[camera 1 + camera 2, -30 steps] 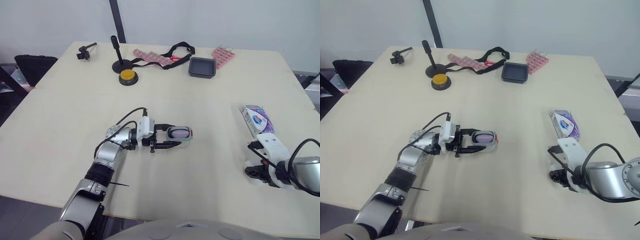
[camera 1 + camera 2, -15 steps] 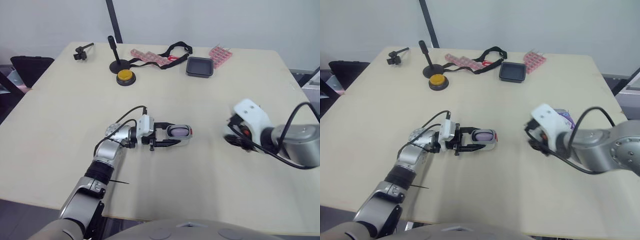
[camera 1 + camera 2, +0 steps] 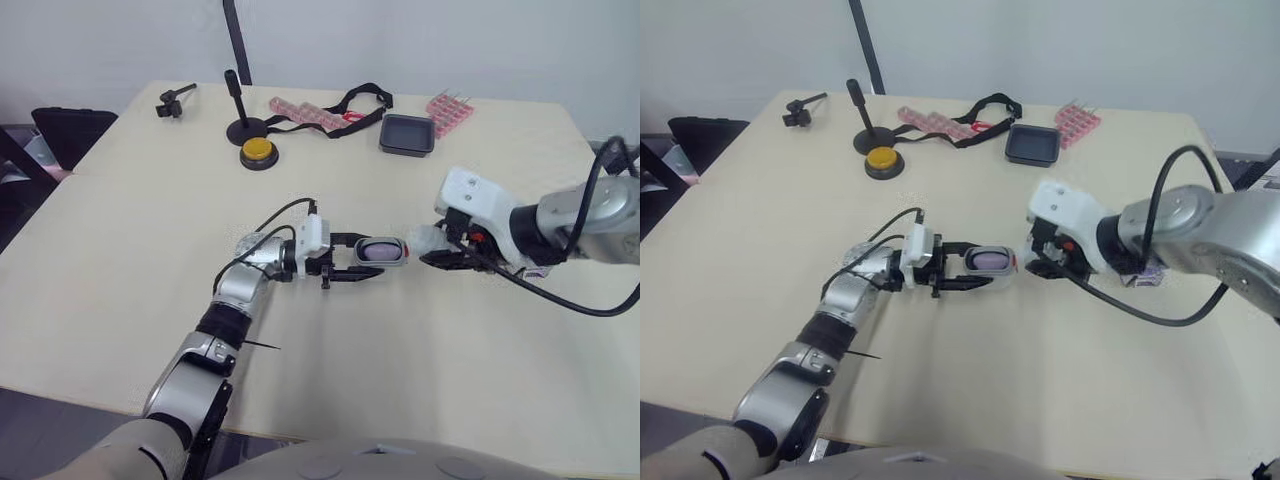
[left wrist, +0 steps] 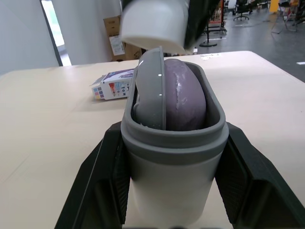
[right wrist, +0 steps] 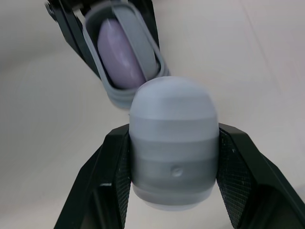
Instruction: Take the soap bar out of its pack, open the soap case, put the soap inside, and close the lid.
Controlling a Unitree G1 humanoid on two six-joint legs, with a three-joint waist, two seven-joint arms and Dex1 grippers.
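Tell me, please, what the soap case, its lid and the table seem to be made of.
Soap case: probably plastic, matte grey, with a moulded rim. Lid: the same smooth grey plastic, by its look. Table: pale, matte and even, perhaps laminate; the look leaves it open.

soap pack [image 3: 1143, 279] mostly hidden behind right arm [image 3: 1175, 225], lid [image 5: 174, 143] blurred
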